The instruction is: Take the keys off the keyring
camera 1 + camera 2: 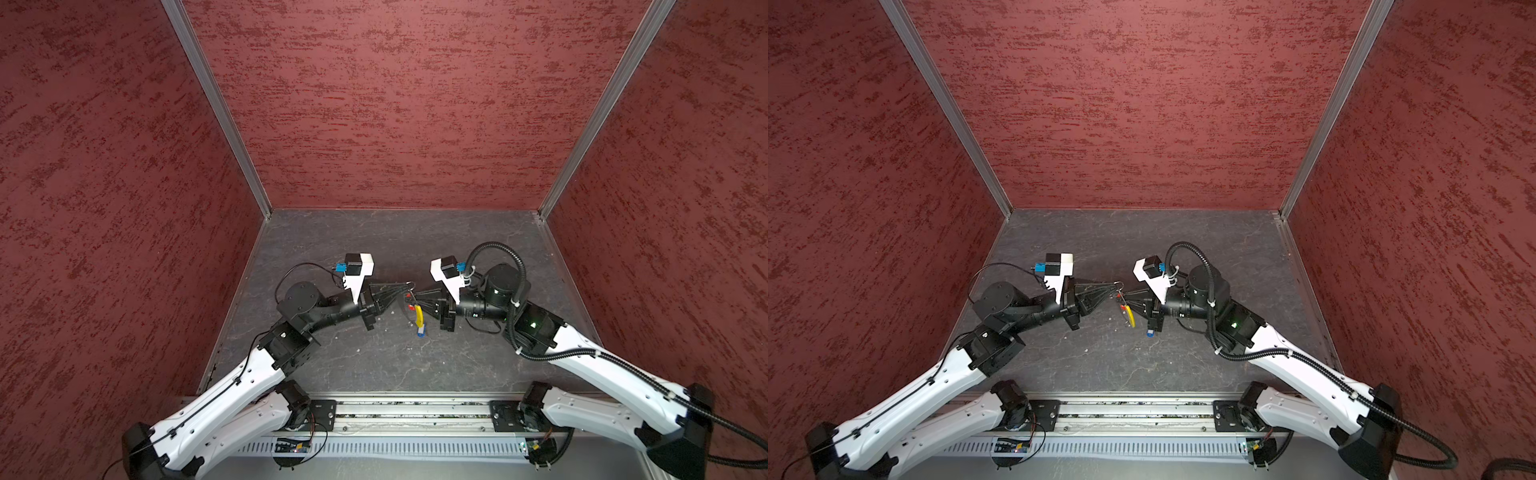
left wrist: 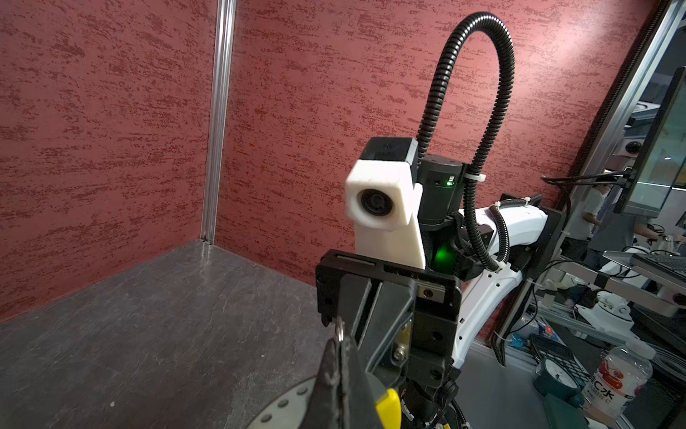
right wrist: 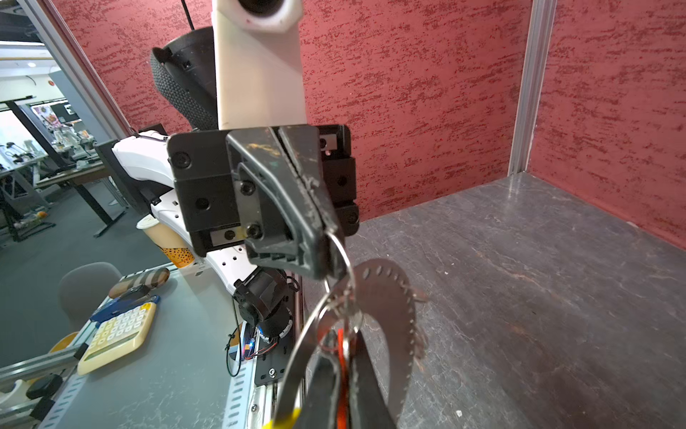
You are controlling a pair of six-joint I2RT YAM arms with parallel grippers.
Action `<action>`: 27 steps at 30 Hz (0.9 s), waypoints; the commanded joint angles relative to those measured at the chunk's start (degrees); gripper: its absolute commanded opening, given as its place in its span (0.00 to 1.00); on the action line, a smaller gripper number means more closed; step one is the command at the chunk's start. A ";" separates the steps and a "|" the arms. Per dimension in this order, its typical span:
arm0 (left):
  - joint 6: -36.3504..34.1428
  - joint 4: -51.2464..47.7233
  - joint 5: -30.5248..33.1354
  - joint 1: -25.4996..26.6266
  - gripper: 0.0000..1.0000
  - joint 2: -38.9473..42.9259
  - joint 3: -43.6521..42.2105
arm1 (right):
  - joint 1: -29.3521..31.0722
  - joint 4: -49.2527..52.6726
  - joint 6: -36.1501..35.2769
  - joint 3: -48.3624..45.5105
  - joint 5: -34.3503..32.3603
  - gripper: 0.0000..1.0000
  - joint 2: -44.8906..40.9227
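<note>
Both grippers meet above the middle of the floor. My left gripper (image 1: 406, 287) (image 2: 338, 351) is shut on a small silvery ring (image 2: 338, 331) of the keyring. The keyring's wire loop (image 3: 301, 354) hangs below, with its yellow segment (image 1: 419, 316) (image 1: 1131, 316) curving down. My right gripper (image 1: 417, 296) (image 3: 343, 358) is shut on the red tag (image 3: 340, 375) of one key. The blue tag (image 1: 420, 331) (image 1: 1149, 332) of the other key lies on the floor, apart from the bunch. The metal key blades are hidden.
A silvery crescent-shaped piece with a dotted edge (image 3: 395, 315) hangs from the same bunch. The dark stone-look floor (image 1: 374, 361) is boxed in by red walls (image 1: 395, 124) on three sides, and a metal rail (image 1: 415, 411) runs along the front.
</note>
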State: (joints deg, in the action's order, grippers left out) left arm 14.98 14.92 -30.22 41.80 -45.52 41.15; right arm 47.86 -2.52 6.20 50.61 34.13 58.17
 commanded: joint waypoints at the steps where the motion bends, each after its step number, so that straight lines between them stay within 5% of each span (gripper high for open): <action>1: 0.11 0.52 -0.06 -0.57 0.00 1.15 0.19 | 0.33 2.57 -1.76 1.19 -1.43 0.00 -1.11; 13: -0.11 -4.40 -5.94 -3.12 0.00 2.26 1.29 | 0.29 13.76 -7.21 7.14 -5.76 0.00 -0.73; 27: 4.34 0.51 -20.60 -5.85 0.00 2.59 -0.45 | 0.22 19.75 -13.65 13.48 -5.08 0.00 1.30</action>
State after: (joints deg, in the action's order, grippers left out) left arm 17.85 11.73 -44.93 36.01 -43.48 41.08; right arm 48.23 15.22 -4.32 61.78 29.63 58.87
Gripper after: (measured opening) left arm 0.044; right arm 0.056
